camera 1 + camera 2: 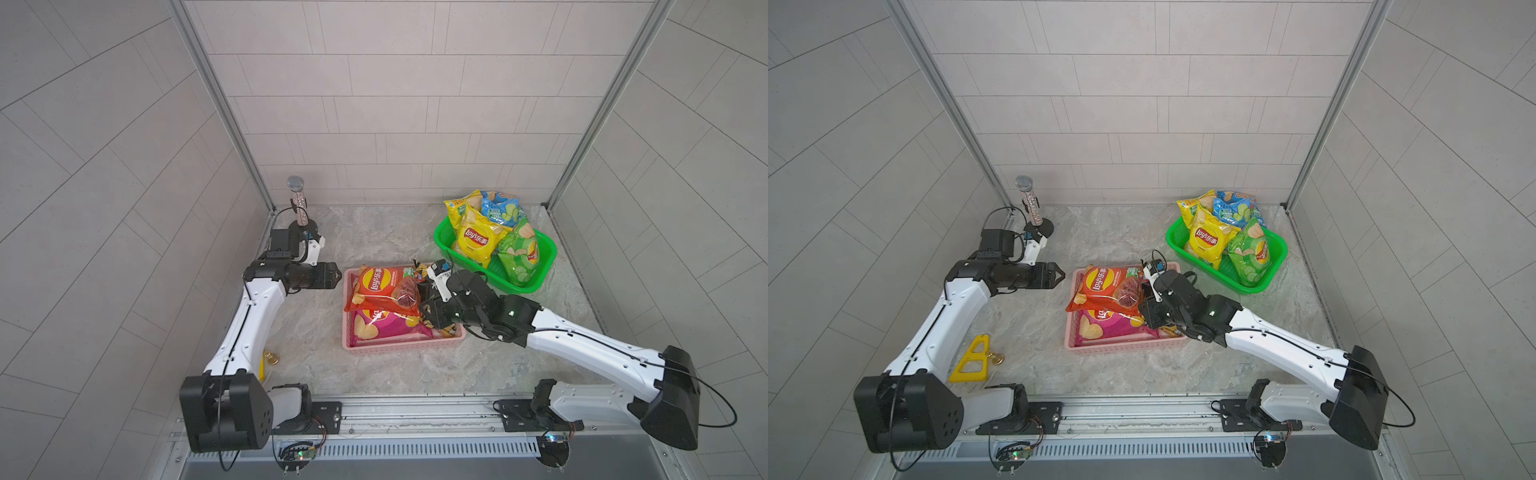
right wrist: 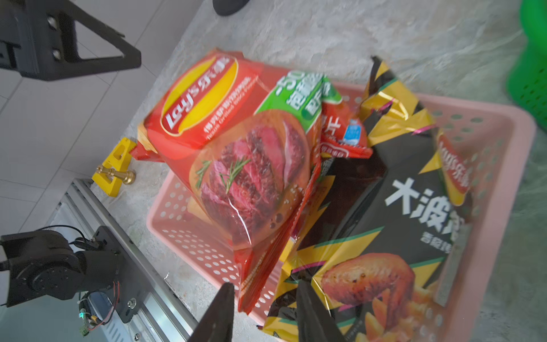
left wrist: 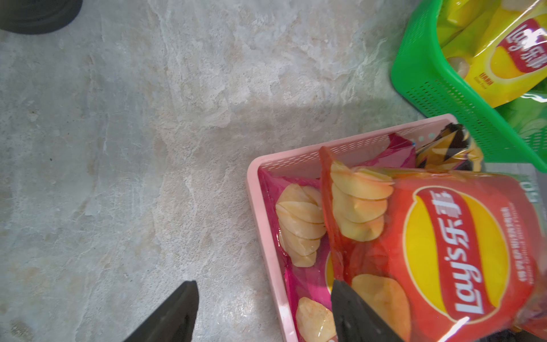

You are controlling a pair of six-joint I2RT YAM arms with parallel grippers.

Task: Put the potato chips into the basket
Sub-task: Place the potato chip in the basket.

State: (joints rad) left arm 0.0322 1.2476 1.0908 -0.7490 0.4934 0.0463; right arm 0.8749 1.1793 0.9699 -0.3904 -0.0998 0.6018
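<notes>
Right tool [image 2: 264,285]: jaws stood apart, low over the right side of the pink basket [image 1: 399,345]. The crimped end seam of the orange-red bag [image 2: 236,154] lay in the gap, not visibly pinched. That bag rested tilted on the magenta bag [image 1: 382,326], and its left end reached over the basket's left wall. Black bag [image 2: 384,207] lay just right of it in the same basket, mostly hidden beneath the right arm in both top views.

Left tool [image 3: 263,282]: jaws apart, empty, hovering just left of the pink basket, near the orange-red bag's free end.

Green basket [image 3: 429,88] sat far right on the tabletop [image 1: 374,232], holding yellow, blue and green bags piled above its rim.

Handling, judged: bags light, air-filled, soft. Film glossy, likely slippery. Contents brittle. A squeeze on the puffed belly would probably slide off or crush chips. The best hold looked to be a flat crimped seam, taken deep between the pads. Which basket was the goal I could not tell.
</notes>
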